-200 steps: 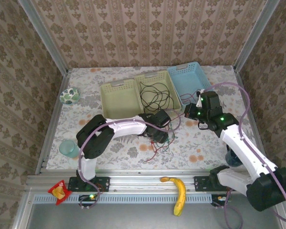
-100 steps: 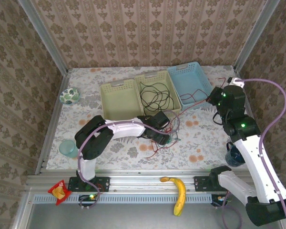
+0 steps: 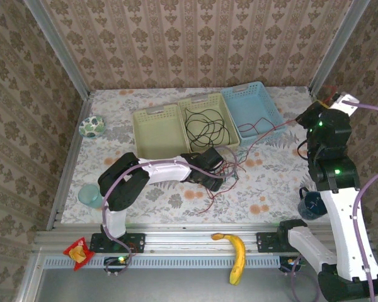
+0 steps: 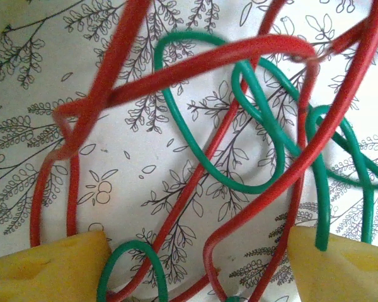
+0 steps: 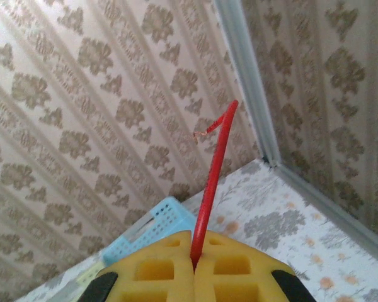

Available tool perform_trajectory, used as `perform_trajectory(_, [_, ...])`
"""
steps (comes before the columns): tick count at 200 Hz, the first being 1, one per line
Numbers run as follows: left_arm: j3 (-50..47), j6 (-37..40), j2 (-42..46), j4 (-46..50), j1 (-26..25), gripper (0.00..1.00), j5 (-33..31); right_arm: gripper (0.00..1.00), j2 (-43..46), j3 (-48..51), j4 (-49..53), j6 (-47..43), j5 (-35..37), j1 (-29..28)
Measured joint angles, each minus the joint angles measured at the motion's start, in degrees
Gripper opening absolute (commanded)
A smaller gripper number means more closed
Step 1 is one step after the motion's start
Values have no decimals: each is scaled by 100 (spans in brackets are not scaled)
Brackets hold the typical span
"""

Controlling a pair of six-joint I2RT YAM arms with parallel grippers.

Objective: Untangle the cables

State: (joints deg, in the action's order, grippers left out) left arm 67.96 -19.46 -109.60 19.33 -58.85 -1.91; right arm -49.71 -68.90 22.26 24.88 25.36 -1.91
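A red cable [image 3: 258, 132] runs taut from the tangle [image 3: 230, 167] on the table, over the blue basket's corner, up to my right gripper [image 3: 302, 119]. That gripper is raised at the far right. Its yellow pads [image 5: 239, 270] are pressed together, and my right gripper [image 5: 194, 264] is shut on the red cable [image 5: 211, 182] just below its frayed tip. My left gripper [image 3: 215, 181] hovers low over the tangle. In its wrist view my left gripper [image 4: 195, 277] is open, with red cable [image 4: 176, 207] and green cable [image 4: 195, 163] loops lying loose between the pads. The black cable [image 3: 205, 126] lies coiled in the middle basket.
Three baskets stand at the back: cream [image 3: 142, 116], pale green [image 3: 230, 123] and blue [image 3: 274, 110]. A dark blue mug [image 3: 310, 204] stands beside the right arm, and a teal cup [image 3: 88, 195] and a patterned ball [image 3: 91, 126] at the left. A banana [image 3: 236, 255] and a snack packet [image 3: 79, 251] lie on the front rail.
My right arm has swung up and to the right with the red cable's end, drawing it taut across the blue basket. My left gripper stayed over the tangle and opened a little wider.
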Motion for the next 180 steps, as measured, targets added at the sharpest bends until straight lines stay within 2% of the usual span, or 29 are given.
perform_trajectory(54, [-92, -2, 48, -101, 0, 76, -4, 0, -26, -334, -7, -435, 286, 389])
perform_trajectory(114, [-289, -2, 149, -339, 0, 76, -4, 0, -83, -660, -22, -903, 575, 503])
perform_trajectory(180, [-358, 2, 249, -317, 7, 76, 22, 0, -153, -671, -87, -809, -581, 492])
